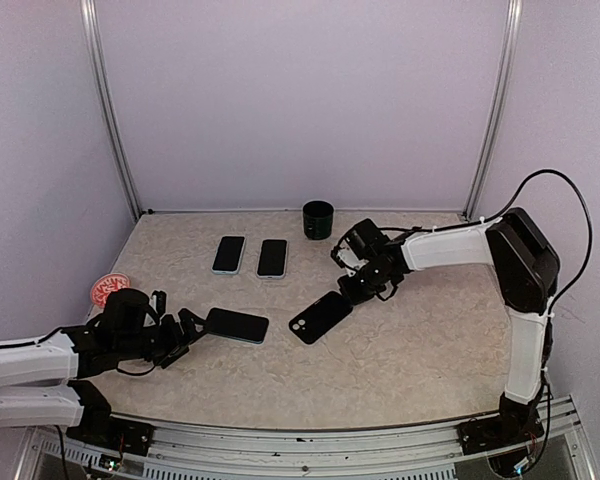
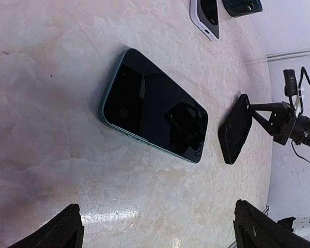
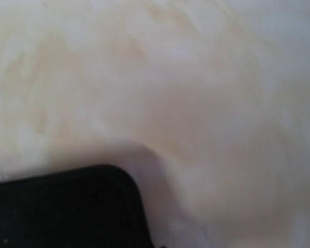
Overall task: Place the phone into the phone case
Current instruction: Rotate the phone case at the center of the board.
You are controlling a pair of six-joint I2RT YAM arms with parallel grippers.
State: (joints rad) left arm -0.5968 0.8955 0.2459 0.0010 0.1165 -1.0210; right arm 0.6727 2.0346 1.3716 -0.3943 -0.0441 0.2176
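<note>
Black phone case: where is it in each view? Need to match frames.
Top external: black phone case mid-frame, just right of the teal-edged phone.
Left wrist: case right of centre, tilted.
Right wrist: case in bottom-left corner, blurred.
Shared landmark: teal-edged phone, in top and left wrist only.

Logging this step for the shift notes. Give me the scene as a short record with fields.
phone: teal-edged phone, flat on the table, screen up, just ahead of the left gripper
case: black phone case, tilted, one end raised
left gripper: open, holding nothing
right gripper: shut on the phone case's raised end
at the back: first spare phone, second spare phone, black cup
task state: phone not yet in the case
</note>
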